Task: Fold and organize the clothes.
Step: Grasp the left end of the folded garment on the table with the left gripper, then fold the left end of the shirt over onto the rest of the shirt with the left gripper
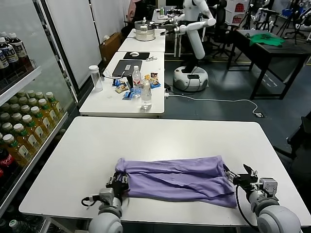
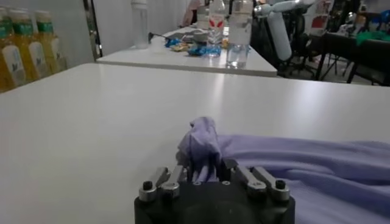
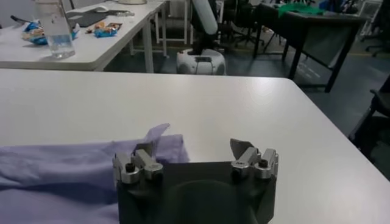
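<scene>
Lavender T-shirt lay lengthwise between grippers: left gripper pinched its end; right gripper spread wide beside opposite end.

The white bench has a smooth, plain top with rounded corners. One thing lies directly on it: a lavender T-shirt, folded into a long band that runs parallel to the near edge. The band sits close to that edge, reaching from just left of the middle toward the near right corner. Its fabric is creased, and its left end is bunched up off the bench top.
</scene>
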### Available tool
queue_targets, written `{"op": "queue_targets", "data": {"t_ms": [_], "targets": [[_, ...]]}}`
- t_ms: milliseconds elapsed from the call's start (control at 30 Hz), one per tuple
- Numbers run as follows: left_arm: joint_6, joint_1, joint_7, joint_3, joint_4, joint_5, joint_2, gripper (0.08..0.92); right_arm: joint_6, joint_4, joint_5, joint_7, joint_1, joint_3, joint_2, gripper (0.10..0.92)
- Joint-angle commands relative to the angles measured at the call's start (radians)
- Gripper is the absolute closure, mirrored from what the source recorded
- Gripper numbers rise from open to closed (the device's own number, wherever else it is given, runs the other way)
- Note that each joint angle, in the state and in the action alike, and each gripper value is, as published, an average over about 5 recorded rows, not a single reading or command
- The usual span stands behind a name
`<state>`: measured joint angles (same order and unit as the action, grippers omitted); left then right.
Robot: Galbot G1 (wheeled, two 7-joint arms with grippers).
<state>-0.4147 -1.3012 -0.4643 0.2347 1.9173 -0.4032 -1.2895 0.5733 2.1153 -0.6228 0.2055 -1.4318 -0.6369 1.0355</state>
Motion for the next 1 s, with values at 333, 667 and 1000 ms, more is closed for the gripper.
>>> {"op": "queue_targets", "data": {"t_ms": [333,667,1000], "targets": [[0.02,0.027,0.095,0.515,0.134,-0.585,0.359,0.878,-0.005,-0.007,-0.006,0.0,0.021,-0.005,0.001,0.203],[0.006,0.017,0.122,0.233,0.427,-0.813,0.171,0.878,-0.004,-0.001,-0.003,0.002,0.01,-0.013,0.01,0.203],[-0.008,0.147,0.074,-0.059,0.307,-0.705,0.068,0.878,-0.005,0.003,-0.002,0.0,-0.001,-0.021,0.007,0.203]]}}
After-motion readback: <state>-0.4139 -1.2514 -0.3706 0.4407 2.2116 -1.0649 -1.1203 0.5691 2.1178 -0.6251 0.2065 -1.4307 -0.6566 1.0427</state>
